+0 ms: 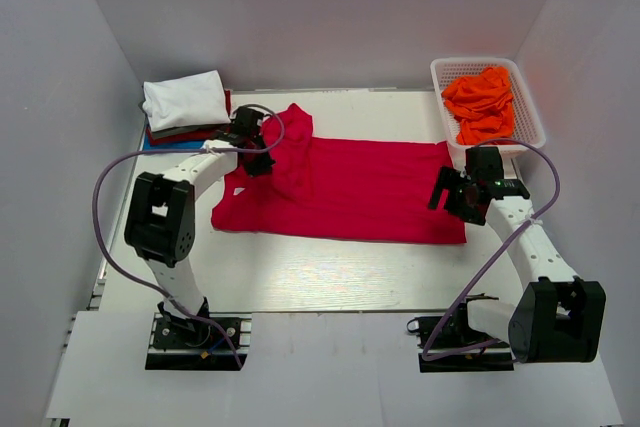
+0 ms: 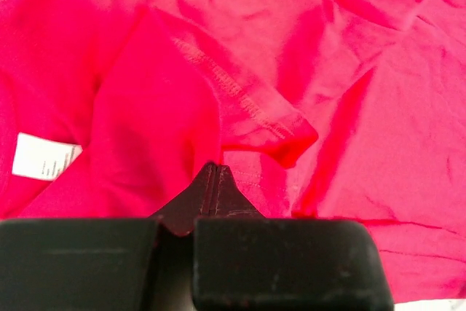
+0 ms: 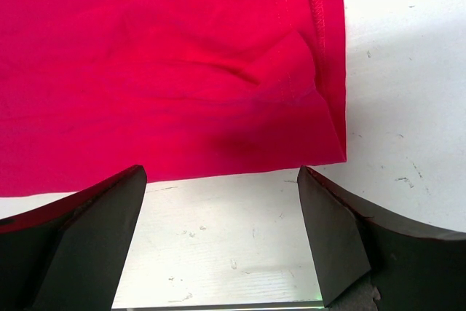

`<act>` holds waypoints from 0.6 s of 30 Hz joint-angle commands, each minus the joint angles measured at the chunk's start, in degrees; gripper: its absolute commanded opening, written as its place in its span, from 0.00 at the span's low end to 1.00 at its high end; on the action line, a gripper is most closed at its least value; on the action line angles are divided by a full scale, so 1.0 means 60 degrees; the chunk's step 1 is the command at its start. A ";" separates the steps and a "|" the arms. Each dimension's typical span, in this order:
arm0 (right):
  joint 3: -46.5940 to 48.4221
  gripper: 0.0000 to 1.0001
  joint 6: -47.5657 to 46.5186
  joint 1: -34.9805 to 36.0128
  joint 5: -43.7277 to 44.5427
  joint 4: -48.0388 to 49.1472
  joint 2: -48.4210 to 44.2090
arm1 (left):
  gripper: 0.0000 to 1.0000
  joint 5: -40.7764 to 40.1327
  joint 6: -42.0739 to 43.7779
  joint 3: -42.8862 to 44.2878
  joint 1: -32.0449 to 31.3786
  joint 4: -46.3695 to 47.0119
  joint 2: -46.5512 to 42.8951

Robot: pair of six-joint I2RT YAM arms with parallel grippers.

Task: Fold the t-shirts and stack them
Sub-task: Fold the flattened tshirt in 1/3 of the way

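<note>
A: Where's the crimson t-shirt (image 1: 370,192)?
B: Spread across the table (image 1: 320,277), sleeve end bunched. The left gripper (image 2: 215,169) is pinching that sleeve fabric (jaws pressed together); the right gripper (image 3: 220,178) gapes near the hem corner (image 3: 331,147).
A: Advice?
B: Carry the sleeve inward, low and flat.

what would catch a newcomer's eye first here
The crimson-red t-shirt lies spread across the middle of the table, with the left gripper shut on a raised bunch of cloth at its left end. Next come the bright orange shirts heaped in the white basket at the far right corner, and the folded stack, white on top, at the far left. The right gripper hangs open at the red shirt's near right corner.
</note>
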 commanded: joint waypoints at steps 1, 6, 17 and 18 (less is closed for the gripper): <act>0.0019 0.90 -0.0109 -0.0031 0.0147 -0.0013 0.0028 | 0.00 0.0329 0.0728 0.0327 0.0037 0.0626 0.0044; 0.0020 0.90 -0.0110 -0.0017 0.0176 -0.0028 0.0058 | 0.00 0.0857 0.1594 0.1320 -0.0065 0.1184 0.0733; 0.0267 0.90 -0.0051 -0.0003 0.0294 -0.0188 0.0000 | 0.88 0.0097 0.1345 0.2639 0.0037 -0.0659 0.1584; 0.0268 0.90 -0.0051 0.0027 0.0294 -0.0174 -0.0001 | 1.00 0.0095 0.1433 0.2729 0.0037 -0.0749 0.1584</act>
